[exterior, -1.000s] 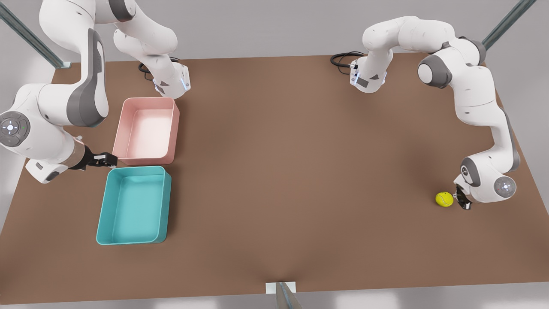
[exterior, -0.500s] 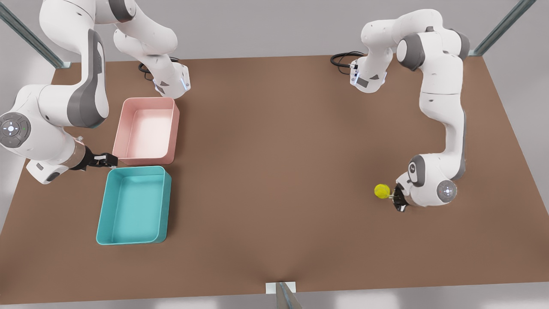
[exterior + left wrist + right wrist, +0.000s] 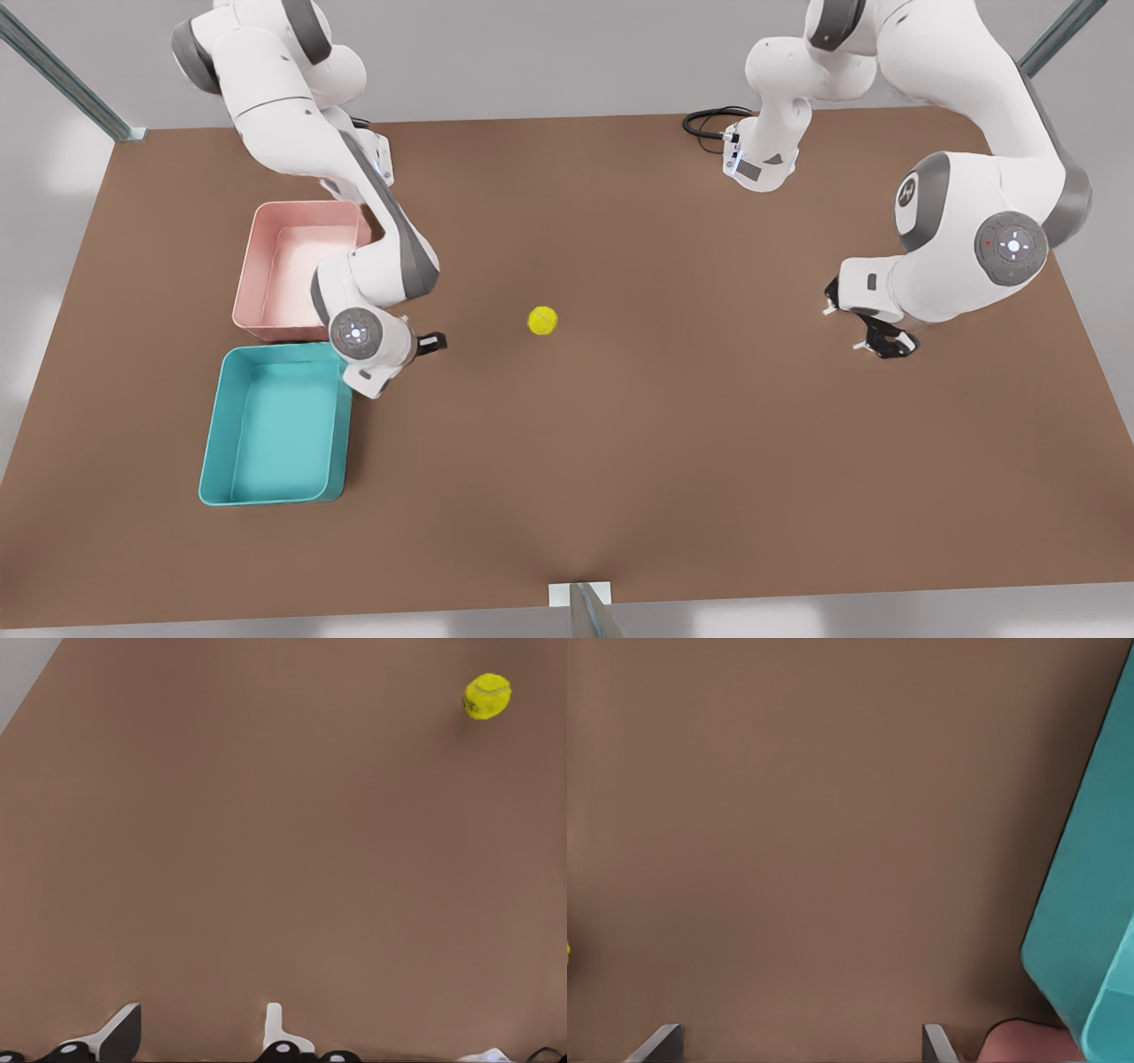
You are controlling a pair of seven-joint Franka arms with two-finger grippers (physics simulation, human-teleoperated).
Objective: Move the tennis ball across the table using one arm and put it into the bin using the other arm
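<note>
1. the tennis ball lies free on the table, near the middle, and no gripper touches it. it is between the two arms, somewhat closer to the bin side.
2. the left gripper is at the front view's right, well apart from the ball. its wrist view shows its fingers spread wide with nothing between them, and the ball far off.
3. the right gripper hangs low over the table near the corner of the bin, pointing toward the ball. its fingers are also wide apart and empty.
4. i judge that the crossing step is about finished and the pick-up by the second arm is the step in hand. the ball is not yet in the bin.
5. the next move calls for the right gripper to reach the ball, come down around it, close, and carry it over the teal wall.
6. if the ball rolls, the closing must be well timed, because a round ball slips away easily.
7. a pink tub stands just beside the bin, so the drop must go to the teal one. a black cable lies at the far edge, out of the way.
</note>
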